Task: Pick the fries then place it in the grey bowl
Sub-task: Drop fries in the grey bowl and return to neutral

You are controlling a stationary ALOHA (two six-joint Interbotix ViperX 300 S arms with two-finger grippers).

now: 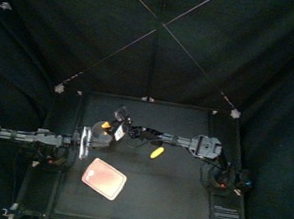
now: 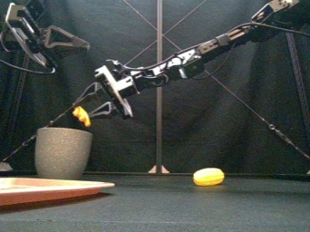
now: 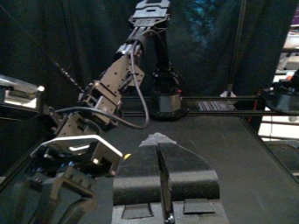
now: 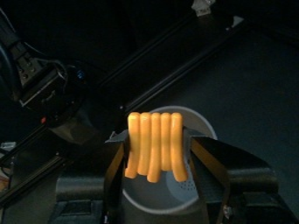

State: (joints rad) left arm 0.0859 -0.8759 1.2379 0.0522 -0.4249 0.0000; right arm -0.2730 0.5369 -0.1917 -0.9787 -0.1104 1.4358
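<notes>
The cup (image 2: 63, 152) stands at the left of the bench (image 2: 182, 208), with the tray (image 2: 49, 188) in front of it. My right tool (image 4: 158, 156) grips the fries (image 4: 156, 144) just above the cup's mouth, not inside. My left tool (image 3: 166, 179) hangs clenched, high at the left. A yellow toy (image 2: 208, 177) lies further right, and black curtains hang behind.

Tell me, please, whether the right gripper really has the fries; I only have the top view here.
Observer: Yes. In the right wrist view the fries hang down, clamped between the jaws of the right gripper.
Operator: Thank you. Are they inside the grey bowl?
Observer: Not yet. The front view shows them hanging just above the rim of the grey bowl, toward its right side.
</notes>
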